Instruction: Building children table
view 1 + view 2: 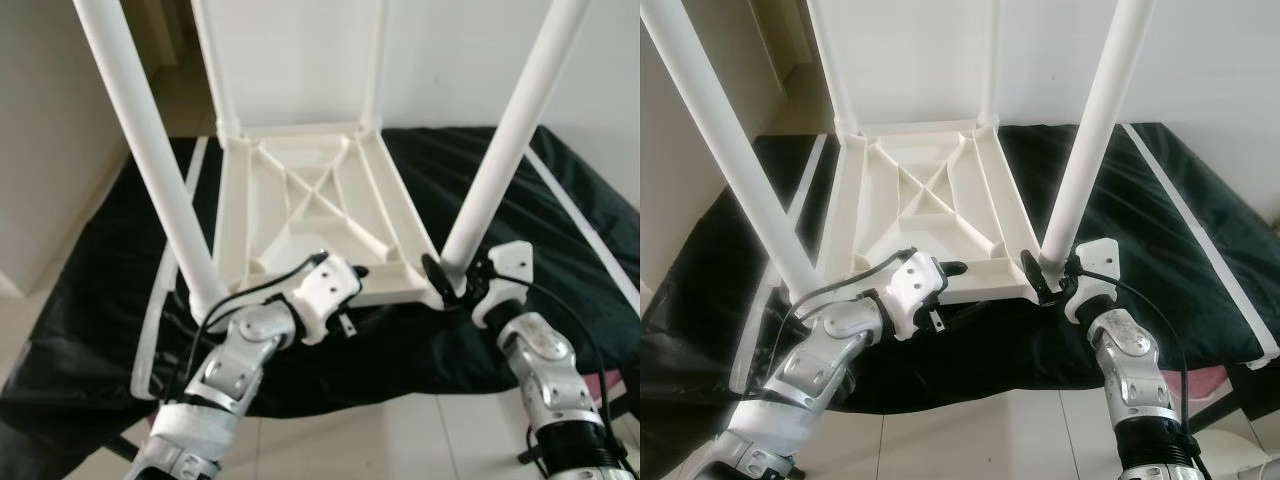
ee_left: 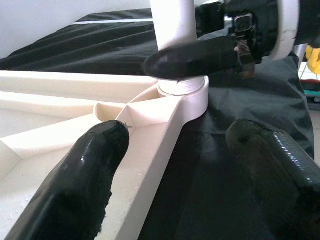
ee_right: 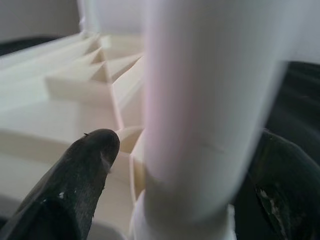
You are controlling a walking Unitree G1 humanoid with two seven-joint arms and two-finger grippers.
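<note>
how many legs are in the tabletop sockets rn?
4. Near-left leg beside the left gripper; near-right leg between the right gripper's fingers; far-left leg and far-right leg at the tabletop's back corners.

bright even daylight | soft shadows | head views sharp | right wrist close-up blurred

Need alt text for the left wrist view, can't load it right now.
The right claw is open around a white table leg seated in the corner socket of the upturned cream tabletop. The left claw hangs open over the tabletop's edge and black cloth.
</note>
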